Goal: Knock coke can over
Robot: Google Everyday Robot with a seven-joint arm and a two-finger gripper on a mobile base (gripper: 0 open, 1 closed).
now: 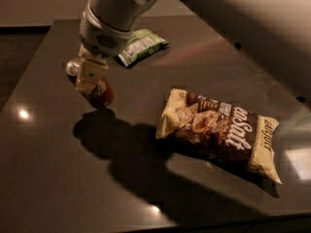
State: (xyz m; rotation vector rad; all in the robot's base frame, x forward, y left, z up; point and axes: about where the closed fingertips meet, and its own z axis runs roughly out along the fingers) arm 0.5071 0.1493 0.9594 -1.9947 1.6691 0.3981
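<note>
The coke can (101, 95) is a small red can above the dark table (53, 178), left of the middle. It leans steeply, its silver top (73, 67) pointing up and to the left, its lower end above the table. My gripper (91, 75) hangs from the big white arm, directly over and against the can's upper side, hiding part of it.
A large brown and cream chip bag (221, 132) lies flat to the right of the can. A green snack bag (141, 45) lies further back, behind the gripper. The table's left edge runs close to the can's left.
</note>
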